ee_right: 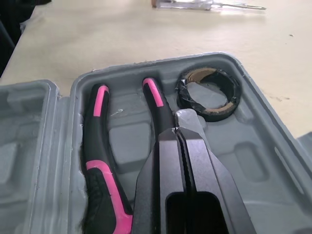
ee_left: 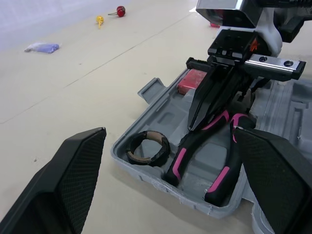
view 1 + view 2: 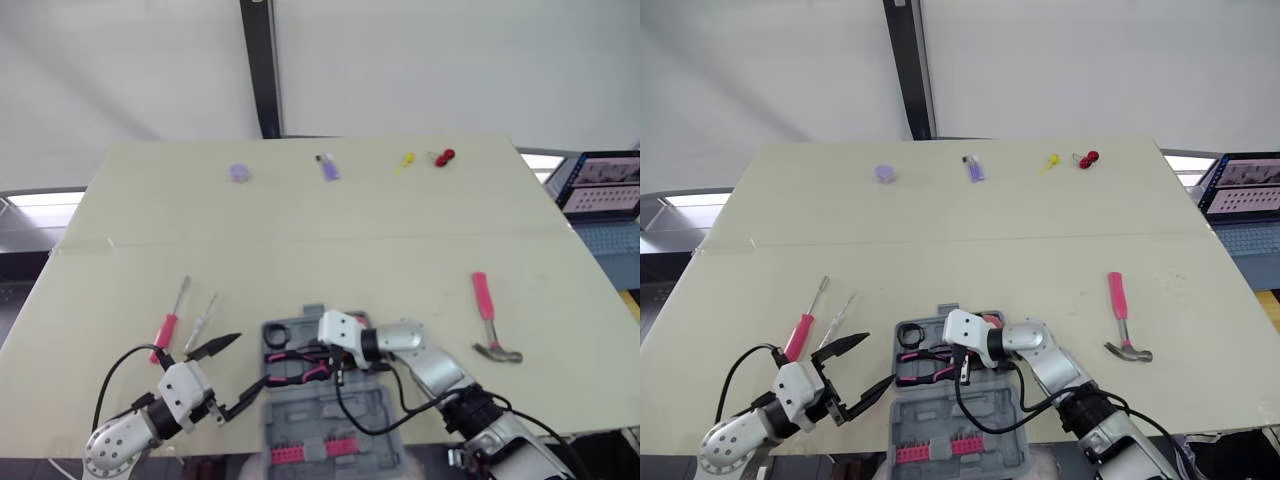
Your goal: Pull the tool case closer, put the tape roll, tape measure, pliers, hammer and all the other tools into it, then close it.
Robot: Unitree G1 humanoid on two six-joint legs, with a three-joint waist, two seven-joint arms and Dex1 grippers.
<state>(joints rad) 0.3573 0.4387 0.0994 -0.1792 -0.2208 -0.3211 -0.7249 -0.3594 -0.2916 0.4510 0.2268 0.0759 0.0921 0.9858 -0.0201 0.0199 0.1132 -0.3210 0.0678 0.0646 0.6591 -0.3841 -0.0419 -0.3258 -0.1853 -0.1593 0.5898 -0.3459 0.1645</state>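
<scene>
My right gripper: fingers pressed together, tips down at one handle of the pliers; can't tell if they're pinching anything. Pliers lie in the open tool case, pink-and-black handles splayed, tape roll in the corner pocket just beside them. A red block sits in the same tray, behind my right gripper. My left gripper: fingers spread wide, holding nothing, just off the case's left side. The case is at the near edge of the table. Outside it: pink-handled screwdriver and clear-handled screwdriver to the left, hammer well apart on the right.
</scene>
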